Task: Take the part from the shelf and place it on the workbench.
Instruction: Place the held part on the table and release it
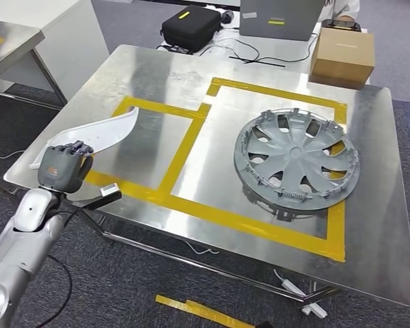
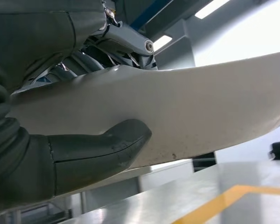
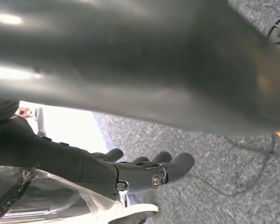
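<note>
The left robot hand (image 1: pixel 65 168) grasps the white curved trim part (image 1: pixel 97 134) at its near end, holding it over the bench (image 1: pixel 378 225) top beside the yellow-taped square (image 1: pixel 156 147). Placement looks under way; next, lower it flat and let go. Farther off lies a hubcap (image 1: pixel 296 162). The right robot hand (image 3: pixel 138 172) hangs released over carpet.

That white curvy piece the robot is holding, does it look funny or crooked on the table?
A bit. The white part is just inside the workbench edge on the near left, gripped by the left hand, with just its tip reaching into the left yellow tape box. The wheel cover lies mostly inside its own box. Nothing looks broken or spilled.
</note>
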